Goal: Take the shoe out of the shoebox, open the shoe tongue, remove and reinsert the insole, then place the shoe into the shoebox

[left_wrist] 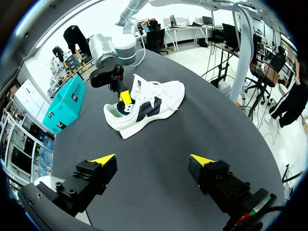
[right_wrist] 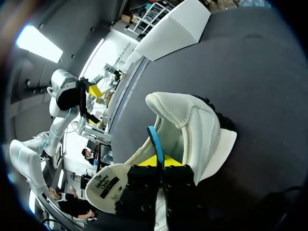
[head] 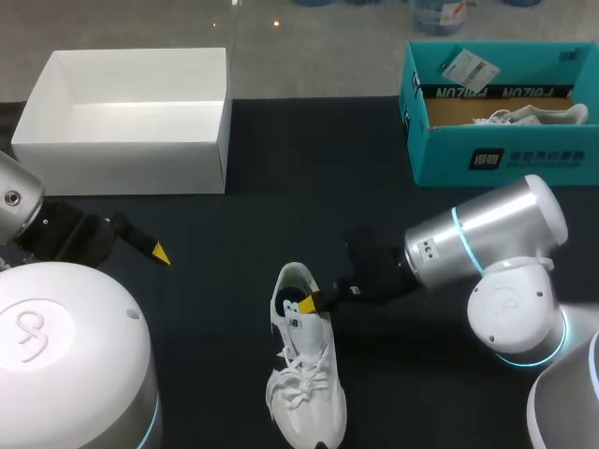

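Pinching shut with the right pincer (right_wrist: 161, 162) on the thin blue-edged black insole (right_wrist: 155, 137), at the heel of the white lace-up cloth shoe (head: 304, 374). Lying on the black table (head: 421, 393), outside the teal cardboard shoebox (head: 496, 159). Spread wide and empty at the left pincer (left_wrist: 153, 160). Might drag the loose shoe along, with nothing holding it down.

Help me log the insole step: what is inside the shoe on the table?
Inside the shoe's heel opening, the right gripper's yellow tips pinch the blue-edged insole, which stands on edge. The toe end of the inside is hidden under the shoe's upper.
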